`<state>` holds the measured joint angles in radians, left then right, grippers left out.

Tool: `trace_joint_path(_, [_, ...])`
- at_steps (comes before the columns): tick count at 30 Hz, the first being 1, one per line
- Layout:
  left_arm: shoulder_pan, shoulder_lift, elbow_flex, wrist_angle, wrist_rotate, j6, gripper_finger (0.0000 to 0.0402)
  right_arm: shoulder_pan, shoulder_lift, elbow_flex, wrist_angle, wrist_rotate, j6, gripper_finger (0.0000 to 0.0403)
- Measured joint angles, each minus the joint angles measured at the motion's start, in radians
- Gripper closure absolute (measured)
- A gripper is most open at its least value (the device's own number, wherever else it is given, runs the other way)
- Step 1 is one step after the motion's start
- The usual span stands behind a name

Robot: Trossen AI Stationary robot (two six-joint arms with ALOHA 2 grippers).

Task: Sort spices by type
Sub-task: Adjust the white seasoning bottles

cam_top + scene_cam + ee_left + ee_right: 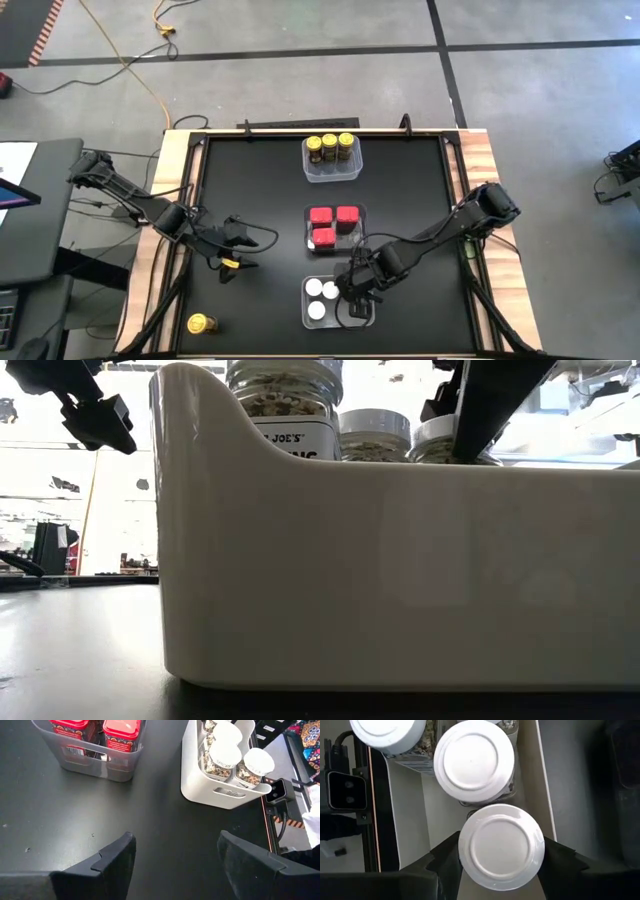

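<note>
My right gripper [501,857] had its fingers closed on a white-capped round glass jar [501,851] inside the white plastic tub [336,302] at the near edge of the black tabletop [260,180].

Three more white-capped jars [474,761] stood just beside it in that tub. My left gripper [175,855] hung with fingers wide and empty over bare tabletop. Beyond, red boxy tins [333,222] filled a clear tub mid-table, yellow-capped amber jars [330,147] sat in the far tub, and one yellow-capped jar [201,323] lay alone near the front left corner.
</note>
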<state>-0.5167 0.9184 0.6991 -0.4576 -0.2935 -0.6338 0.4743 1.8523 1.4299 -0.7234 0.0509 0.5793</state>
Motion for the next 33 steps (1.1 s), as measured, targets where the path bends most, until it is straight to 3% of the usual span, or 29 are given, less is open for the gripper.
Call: trace_joint_path(33, [0.000,0.000,0.000,0.000,0.000,-0.002,0.0133,0.026,-0.001,0.000,-0.055,0.084,-0.011,0.0166])
